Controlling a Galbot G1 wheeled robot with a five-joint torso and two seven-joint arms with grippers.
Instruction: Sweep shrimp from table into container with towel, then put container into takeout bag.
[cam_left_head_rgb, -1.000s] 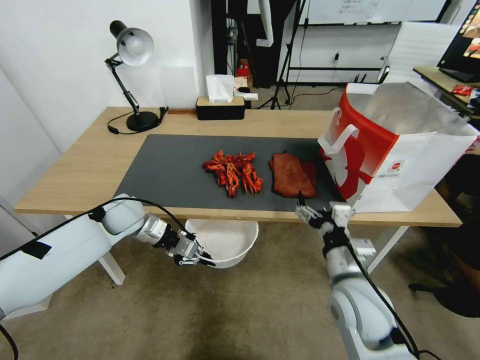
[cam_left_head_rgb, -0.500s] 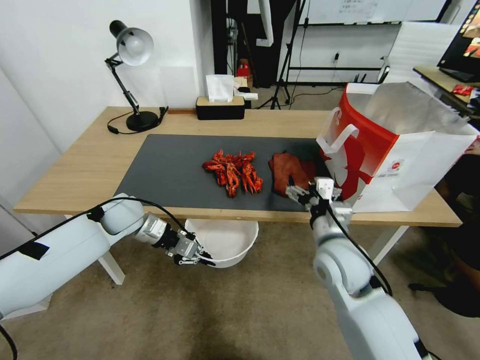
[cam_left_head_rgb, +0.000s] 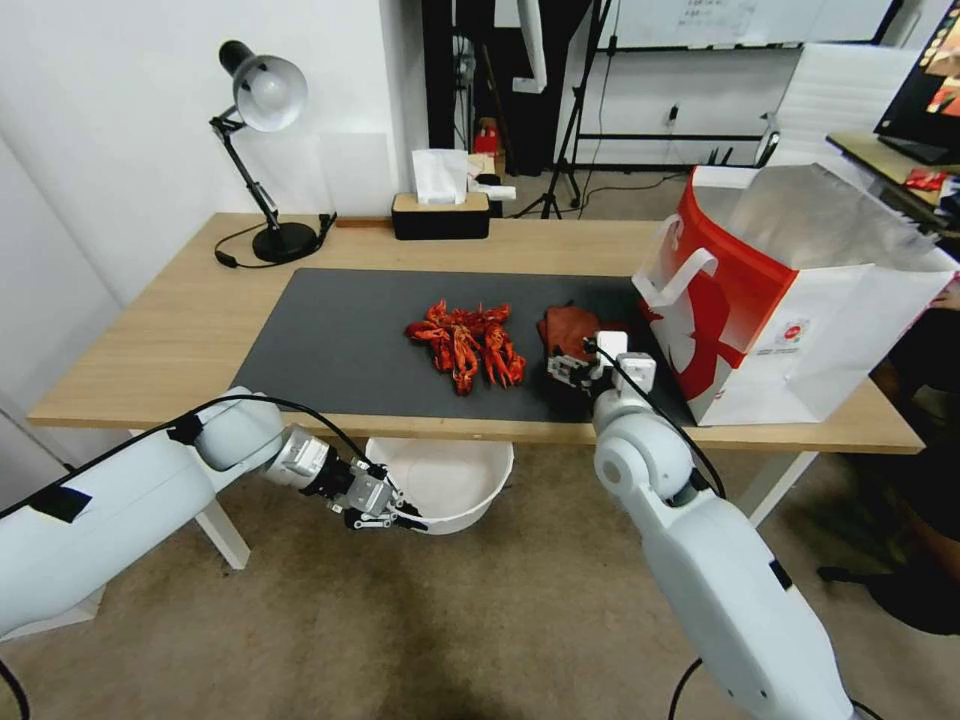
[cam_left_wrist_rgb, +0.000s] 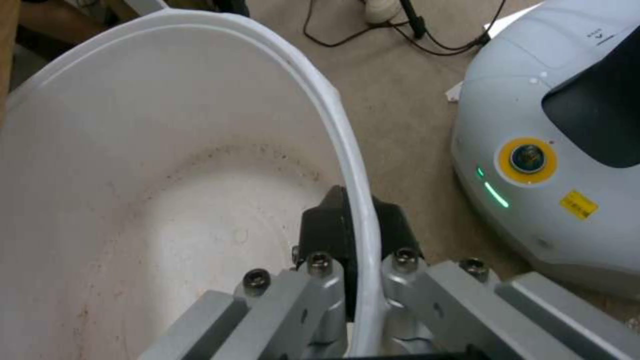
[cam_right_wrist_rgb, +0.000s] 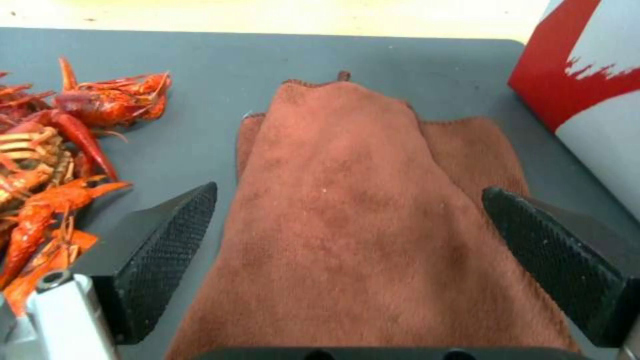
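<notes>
The shrimp (cam_left_head_rgb: 467, 343) lie heaped on the dark mat (cam_left_head_rgb: 330, 340) of the table (cam_left_head_rgb: 170, 340); the right wrist view shows them (cam_right_wrist_rgb: 47, 165) beside the towel. The rust-red towel (cam_left_head_rgb: 565, 328) (cam_right_wrist_rgb: 360, 215) lies flat to their right. My right gripper (cam_left_head_rgb: 575, 372) (cam_right_wrist_rgb: 348, 195) hovers low over the towel's near part, open, one finger on each side. Below the table's front edge my left gripper (cam_left_head_rgb: 405, 518) (cam_left_wrist_rgb: 350, 225) is shut on the rim of the white container (cam_left_head_rgb: 450, 480) (cam_left_wrist_rgb: 167, 175). The takeout bag (cam_left_head_rgb: 790, 290) (cam_right_wrist_rgb: 587, 85) stands open at the right.
A desk lamp (cam_left_head_rgb: 262, 150) and a tissue box (cam_left_head_rgb: 440, 215) stand along the table's far edge. The bag sits close beside the towel's right side. My own base (cam_left_wrist_rgb: 553, 175) is on the carpet next to the container.
My right arm has come down from above the table's front edge and reached forward over the towel. The left gripper still holds the container under the table edge.
</notes>
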